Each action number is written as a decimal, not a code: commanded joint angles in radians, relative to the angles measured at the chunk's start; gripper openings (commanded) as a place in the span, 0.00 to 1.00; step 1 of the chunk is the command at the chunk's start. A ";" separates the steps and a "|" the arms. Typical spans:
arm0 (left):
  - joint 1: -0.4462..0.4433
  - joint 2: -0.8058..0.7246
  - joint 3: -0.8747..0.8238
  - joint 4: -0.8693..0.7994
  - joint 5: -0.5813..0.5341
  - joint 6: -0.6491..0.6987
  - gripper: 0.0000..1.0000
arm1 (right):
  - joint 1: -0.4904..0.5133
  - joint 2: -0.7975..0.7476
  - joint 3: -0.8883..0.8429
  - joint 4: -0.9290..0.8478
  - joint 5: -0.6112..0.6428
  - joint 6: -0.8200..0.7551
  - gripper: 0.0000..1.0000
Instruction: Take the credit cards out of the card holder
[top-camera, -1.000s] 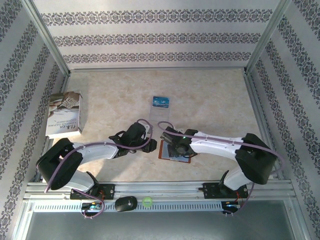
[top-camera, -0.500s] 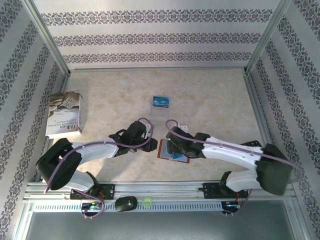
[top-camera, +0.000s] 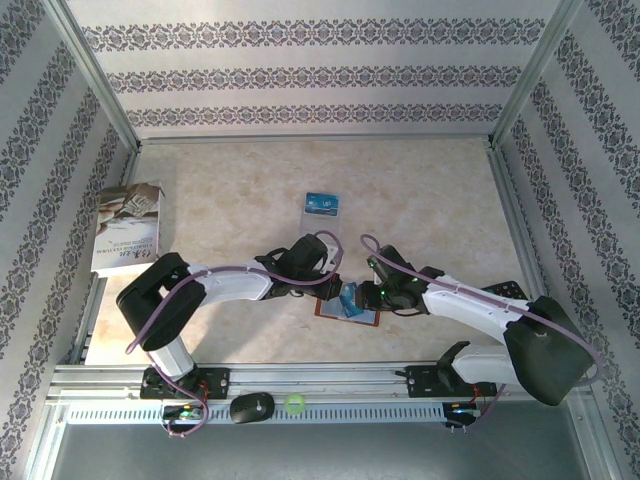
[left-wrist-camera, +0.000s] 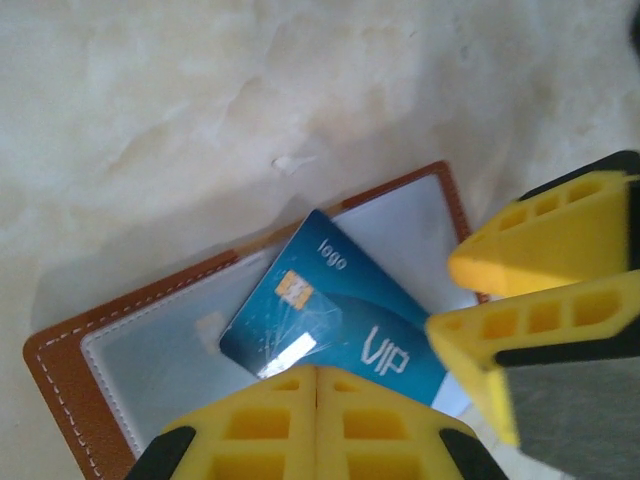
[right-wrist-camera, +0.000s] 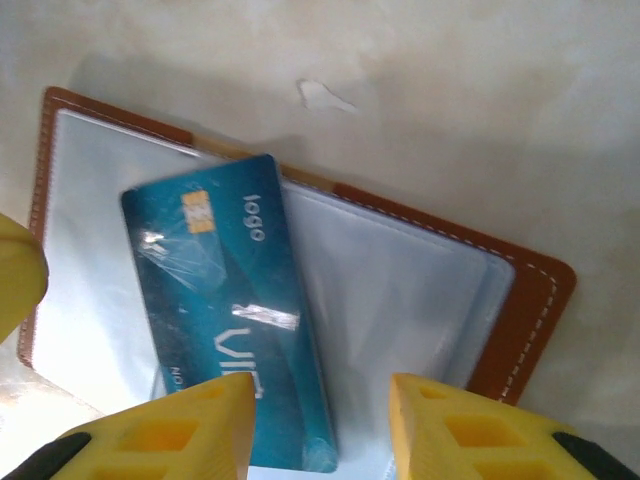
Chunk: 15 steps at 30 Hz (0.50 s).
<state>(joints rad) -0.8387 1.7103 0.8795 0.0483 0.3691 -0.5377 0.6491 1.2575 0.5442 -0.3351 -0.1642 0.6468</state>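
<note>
Three cameras, one table (top-camera: 420, 190)
Overhead is looking down from the near side; both wrist views are facing the open card holder (left-wrist-camera: 55, 365) close up.

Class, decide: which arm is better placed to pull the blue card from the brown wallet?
Probably the left: the right hand stands open over one end of the blue card, whereas the left hand is shut on it.
</note>
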 joint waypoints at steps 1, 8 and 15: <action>-0.011 0.024 0.026 -0.042 0.021 0.015 0.01 | -0.016 -0.003 -0.013 0.053 -0.057 -0.024 0.40; -0.011 0.042 0.017 -0.058 0.005 0.018 0.00 | -0.046 0.001 -0.016 0.076 -0.077 -0.028 0.38; -0.011 0.074 0.028 -0.075 -0.010 0.021 0.00 | -0.060 0.039 -0.004 0.088 -0.091 -0.041 0.37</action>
<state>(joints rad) -0.8387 1.7672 0.8829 0.0170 0.3733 -0.5373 0.5995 1.2770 0.5400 -0.2638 -0.2321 0.6235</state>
